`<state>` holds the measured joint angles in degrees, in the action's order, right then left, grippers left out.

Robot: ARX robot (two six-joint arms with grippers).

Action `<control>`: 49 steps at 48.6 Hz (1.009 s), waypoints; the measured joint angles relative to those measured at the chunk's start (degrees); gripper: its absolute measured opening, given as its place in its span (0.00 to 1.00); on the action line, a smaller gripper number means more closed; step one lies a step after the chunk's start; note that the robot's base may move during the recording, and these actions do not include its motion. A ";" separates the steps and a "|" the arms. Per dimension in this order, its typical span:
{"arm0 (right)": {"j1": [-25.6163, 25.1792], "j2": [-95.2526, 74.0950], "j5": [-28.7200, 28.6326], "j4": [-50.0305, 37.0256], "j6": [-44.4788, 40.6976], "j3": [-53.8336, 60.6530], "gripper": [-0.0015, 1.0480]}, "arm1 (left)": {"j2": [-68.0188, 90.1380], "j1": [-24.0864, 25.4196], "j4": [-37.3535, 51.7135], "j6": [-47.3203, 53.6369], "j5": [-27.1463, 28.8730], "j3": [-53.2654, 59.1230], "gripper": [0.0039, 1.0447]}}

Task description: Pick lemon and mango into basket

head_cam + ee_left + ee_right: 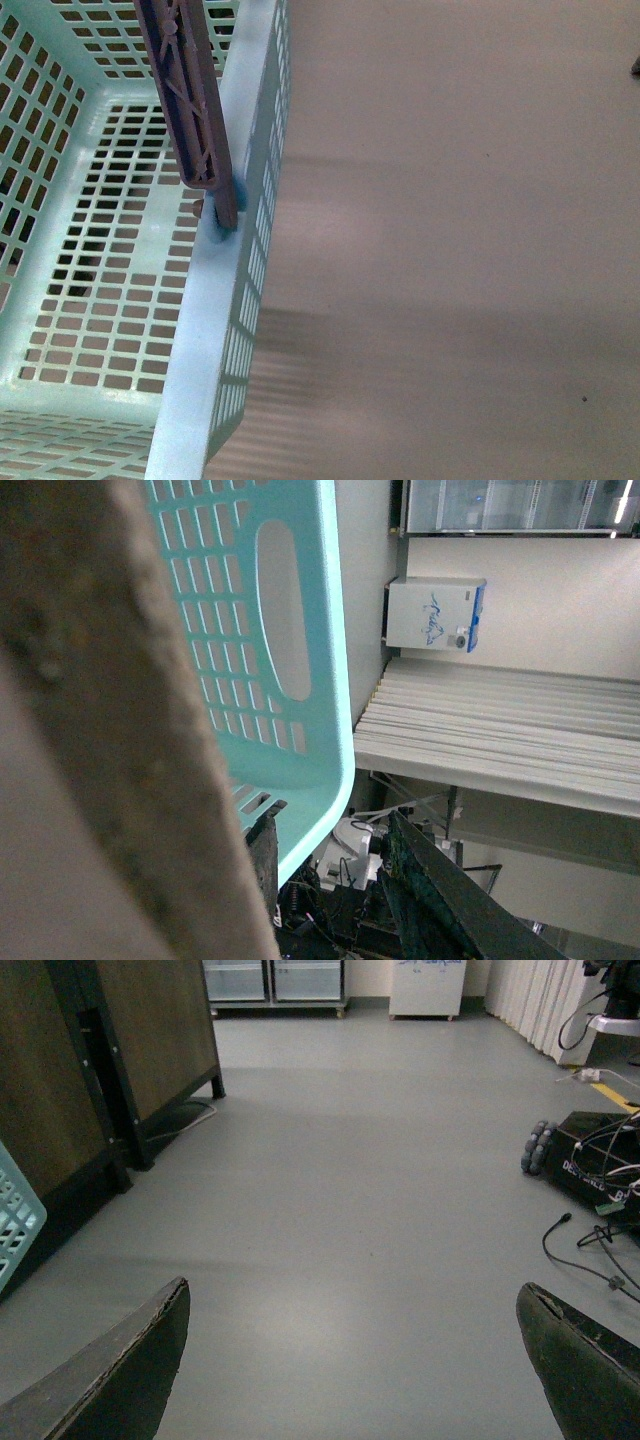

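- While the front view looks down from above, the basket (205,330) fills the left part of it, and its slotted floor and walls show.
- 1 finger of the left gripper lies across the basket's long rim and ends at a small blue piece (230,208) on that rim.
- To the right of the basket, the floor (450,250) is a plain grey-brown surface.
- The left gripper (330,830) is near the basket (230,630), at a wall with an oval hand hole. Its 2 dark fingers (440,890) stand apart and the basket's rim is between them.
- A blurred grey-brown surface (110,740) covers much of the left wrist view; I cannot tell what it is.
- Behind the basket in that view, there is a white box (433,612) with a blue mark, and pale slatted panels (500,720).
- The right gripper (352,1290) is wide open and holds nothing; it hangs over the grey floor (350,1180).
- Only a corner of the basket (15,1225) shows in the right wrist view, beside dark brown furniture (60,1070).
- A black box with wheels (585,1155) and loose cables lies on the floor.
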<state>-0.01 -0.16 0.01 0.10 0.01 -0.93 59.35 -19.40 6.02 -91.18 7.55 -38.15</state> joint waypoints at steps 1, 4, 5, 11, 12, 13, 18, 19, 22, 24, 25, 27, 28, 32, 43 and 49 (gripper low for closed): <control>0.00 0.00 0.00 0.00 0.00 0.00 0.92 | 0.00 0.00 0.00 0.00 0.00 0.02 0.30; 0.00 0.00 0.00 0.00 0.00 0.00 0.92 | 0.02 0.00 -0.04 -0.02 0.00 0.02 0.30; 0.00 0.00 -0.02 0.00 0.00 0.00 0.92 | 0.02 0.00 -0.04 0.00 0.00 0.02 0.30; 0.00 0.00 -0.07 0.00 0.00 0.00 0.92 | 0.02 0.00 -0.04 0.00 -0.02 0.02 0.30; 0.00 0.00 0.00 0.00 0.00 0.00 0.92 | 0.02 0.00 -0.04 0.00 0.00 0.02 0.30; 0.00 0.00 0.00 0.00 0.00 0.00 0.92 | 0.02 0.00 -0.04 0.00 0.00 0.02 0.30; 0.00 0.00 0.00 0.00 0.00 0.00 0.92 | 0.02 0.00 -0.04 0.00 0.00 0.02 0.30; 0.00 0.00 0.00 0.00 0.00 0.00 0.92 | 0.02 0.00 -0.04 0.00 0.00 0.02 0.30; 0.00 0.00 0.00 0.00 0.00 0.00 0.92 | 0.02 0.00 -0.04 0.00 0.00 0.02 0.30; 0.00 0.00 -0.02 0.00 -0.02 0.00 0.92 | 0.02 0.00 -0.04 0.02 0.00 0.02 0.30; 0.00 0.00 0.00 0.00 0.02 0.00 0.92 | 0.02 0.00 -0.04 0.00 0.00 0.02 0.30; 0.00 0.00 0.00 0.00 0.00 0.00 0.92 | 0.02 0.00 -0.04 0.00 0.00 0.02 0.30; 0.00 0.00 0.00 0.00 -0.02 0.00 0.92 | 0.02 0.00 -0.04 0.00 0.00 0.02 0.30; 0.00 0.00 0.00 0.00 -0.02 0.00 0.92 | 0.02 0.00 -0.04 0.02 0.02 0.02 0.30; 0.00 0.00 0.00 0.00 0.00 0.00 0.92 | 0.02 0.00 -0.04 0.02 0.00 0.02 0.30; 0.00 0.00 0.00 0.00 0.00 0.00 0.92 | 0.02 -0.02 -0.04 0.02 0.00 0.02 0.30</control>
<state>-0.01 -0.16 0.01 0.10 0.01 -0.93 59.37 -19.42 5.98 -91.15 7.55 -38.13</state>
